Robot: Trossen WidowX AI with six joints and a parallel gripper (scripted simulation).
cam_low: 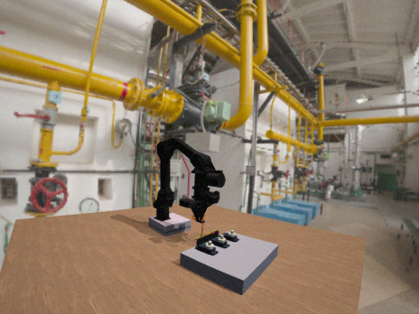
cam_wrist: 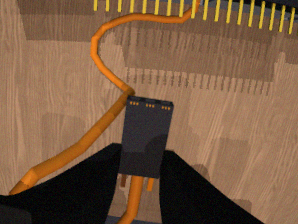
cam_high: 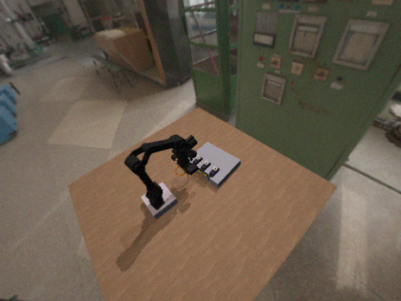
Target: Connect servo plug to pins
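Note:
My gripper [cam_high: 190, 169] [cam_low: 200, 220] [cam_wrist: 141, 156] is shut on the black plug [cam_wrist: 146, 131], gripping its rear half. The plug's front end faces the row of yellow pins [cam_wrist: 241, 15] across a gap and looks roughly parallel to the row. A brown wire [cam_wrist: 123, 181] leaves its back at the left and an orange one [cam_wrist: 150, 184] at the right. An orange lead [cam_wrist: 95, 45] loops beside the plug's front left corner. The grey holder [cam_high: 225, 162] [cam_low: 248, 262] carries the pin row on its near edge. The coloured band and dot cannot be made out in the wrist view.
Three dark servos with white hubs [cam_high: 198, 159] [cam_low: 209, 244] sit on the holder beside the pin row. The arm's pale base block [cam_high: 172, 200] [cam_low: 178, 226] stands on the wooden table [cam_high: 242, 242] [cam_low: 90, 271]. Loose orange wire also hangs by the gripper in the top view.

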